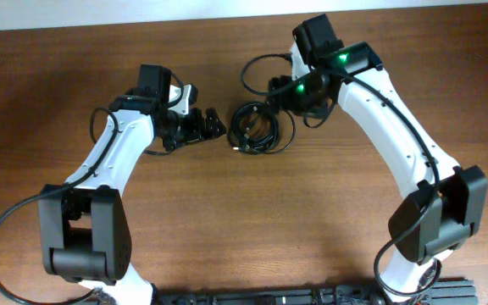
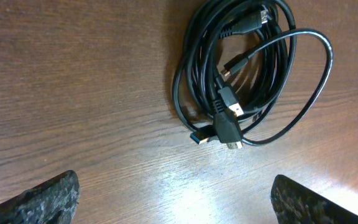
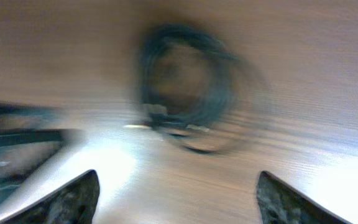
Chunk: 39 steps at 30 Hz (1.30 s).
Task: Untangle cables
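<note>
The cables [image 1: 257, 127] lie as one coiled black bundle on the wooden table between my two arms. In the left wrist view the cables [image 2: 241, 68] show as overlapping loops with several plug ends near the lower middle. In the right wrist view the bundle [image 3: 188, 93] is a blurred dark ring. My left gripper [image 1: 214, 124] is open just left of the bundle, its fingertips wide apart [image 2: 176, 199]. My right gripper [image 1: 285, 91] is open above the bundle's upper right, with nothing between its fingers [image 3: 176, 196].
The wooden table [image 1: 252, 229] runs across the whole view. A thicker black wire loops off my right arm [image 1: 257, 68] behind the bundle. The arm bases stand at the front left [image 1: 83, 237] and front right [image 1: 435, 220].
</note>
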Tool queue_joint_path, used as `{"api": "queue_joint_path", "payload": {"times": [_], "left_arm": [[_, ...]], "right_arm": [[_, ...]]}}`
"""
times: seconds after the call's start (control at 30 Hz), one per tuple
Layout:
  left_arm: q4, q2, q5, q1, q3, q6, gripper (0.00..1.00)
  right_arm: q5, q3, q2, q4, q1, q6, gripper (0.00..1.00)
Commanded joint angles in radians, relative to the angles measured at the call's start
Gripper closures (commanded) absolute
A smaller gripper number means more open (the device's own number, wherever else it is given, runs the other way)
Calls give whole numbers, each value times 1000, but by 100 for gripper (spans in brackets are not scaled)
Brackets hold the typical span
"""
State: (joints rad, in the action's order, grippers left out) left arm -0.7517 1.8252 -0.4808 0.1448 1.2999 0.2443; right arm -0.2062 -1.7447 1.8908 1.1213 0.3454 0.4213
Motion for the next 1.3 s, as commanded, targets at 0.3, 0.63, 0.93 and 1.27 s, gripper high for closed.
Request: {"api": "queue_joint_path", "payload": {"times": [0.3, 0.63, 0.93, 1.27], "left_arm": [[-2, 8, 0, 4, 11, 6, 1], [-5, 8, 0, 4, 11, 6, 1], [-5, 8, 0, 4, 11, 6, 1], [-5, 8, 0, 4, 11, 6, 1]], "right_arm": [[73, 184, 109, -166, -52, -95, 19], [32, 309, 115, -322, -51, -92, 50], [-27, 415, 115, -434, -49, -46, 51], [-199, 283, 92, -374, -53, -47, 96]]}}
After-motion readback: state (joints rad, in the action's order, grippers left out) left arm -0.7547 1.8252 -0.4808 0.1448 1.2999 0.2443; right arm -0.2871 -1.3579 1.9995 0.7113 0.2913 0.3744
